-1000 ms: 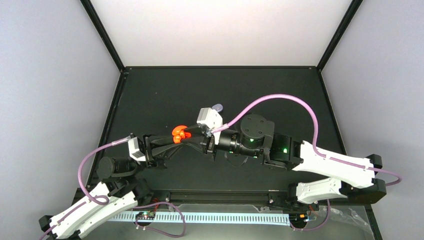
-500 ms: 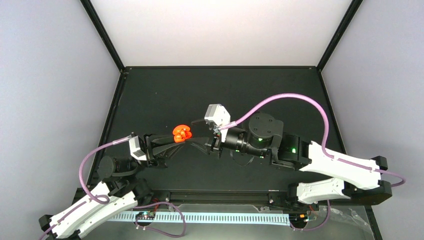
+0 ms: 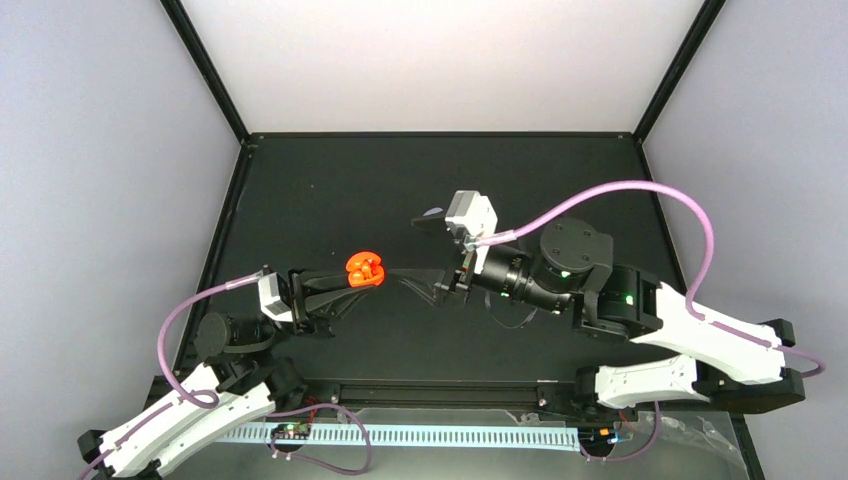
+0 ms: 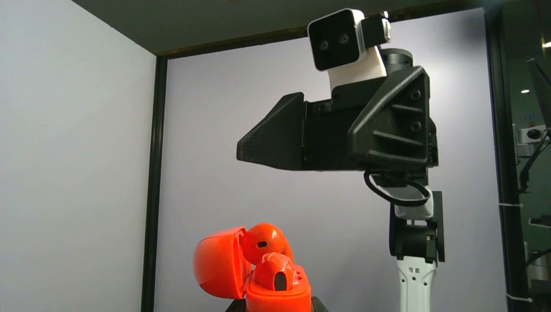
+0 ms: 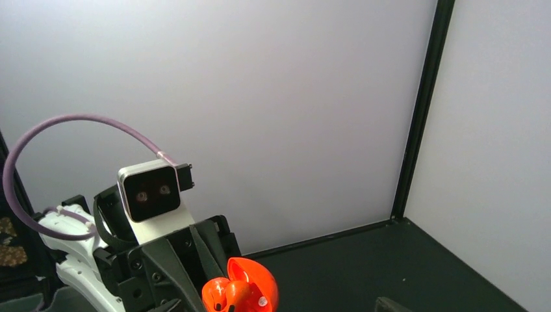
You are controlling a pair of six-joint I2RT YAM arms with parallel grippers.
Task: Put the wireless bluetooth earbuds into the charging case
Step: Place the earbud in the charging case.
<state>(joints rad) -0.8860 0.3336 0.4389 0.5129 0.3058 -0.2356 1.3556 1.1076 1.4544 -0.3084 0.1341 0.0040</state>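
My left gripper (image 3: 352, 277) is shut on the base of a red-orange charging case (image 3: 364, 268), held above the table. In the left wrist view the case (image 4: 279, 299) stands with its lid (image 4: 217, 263) swung open to the left. Two red-orange earbuds sit in it: one low in front (image 4: 278, 270), one standing higher against the lid (image 4: 263, 242). My right gripper (image 3: 412, 254) hangs to the right of the case, open, clear of it and holding nothing. In the right wrist view the case (image 5: 242, 294) sits at the bottom edge, with one fingertip (image 5: 392, 304) showing.
A small pale lavender object (image 3: 433, 212) lies on the black table (image 3: 330, 190) just behind the right gripper. Black frame posts and pale walls enclose the table on three sides. The right arm's purple cable (image 3: 640, 190) arches over the back right.
The right gripper has drawn back to the right, away from the case, and its fingers have spread apart. The left gripper and the case have stayed put.
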